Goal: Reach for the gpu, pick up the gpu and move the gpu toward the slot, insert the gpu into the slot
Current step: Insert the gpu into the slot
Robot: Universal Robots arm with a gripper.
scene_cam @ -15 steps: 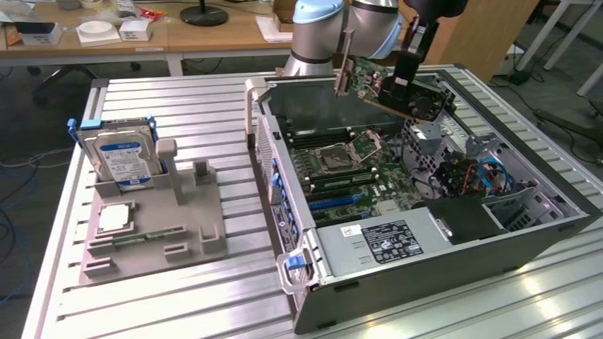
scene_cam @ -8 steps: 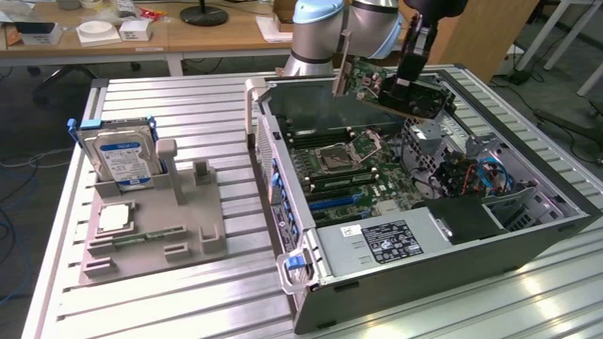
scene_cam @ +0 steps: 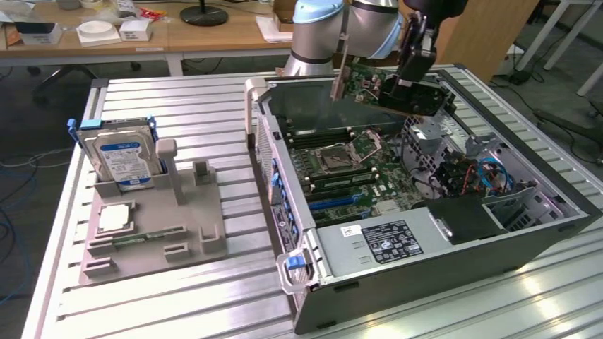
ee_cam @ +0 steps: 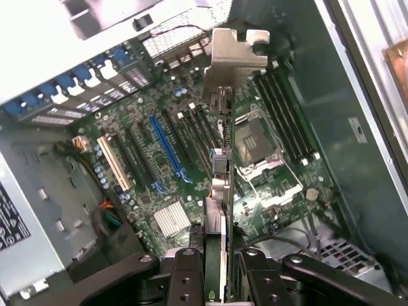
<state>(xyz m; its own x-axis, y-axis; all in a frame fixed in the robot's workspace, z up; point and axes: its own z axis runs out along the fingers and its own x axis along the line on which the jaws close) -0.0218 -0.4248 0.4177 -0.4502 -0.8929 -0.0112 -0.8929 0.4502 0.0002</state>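
Pincer (ee_cam: 215, 264) pinching gpu (scene_cam: 369, 81), fingers (ee_cam: 186, 275) pressed on both card faces. Gpu in air over far end of open computer case (scene_cam: 424, 272), tilted, silver bracket (ee_cam: 236, 56) leading, well apart from motherboard (scene_cam: 377, 176). Blue slot (ee_cam: 167, 145) on motherboard unoccupied, beside card's edge in wrist view. Hard drive (scene_cam: 123, 159) upright in grey holder (scene_cam: 193, 226) near bench's (scene_cam: 217, 304) edge at exterior view's left

Open computer case (scene_cam: 282, 152): free air above motherboard (ee_cam: 143, 191) and blue slot (ee_cam: 167, 148), where gripper (ee_cam: 215, 271) clamps the gpu (ee_cam: 237, 60); hemmed by case walls, labelled power supply (scene_cam: 386, 240) and blue cables (scene_cam: 490, 176) toward the exterior view's right.
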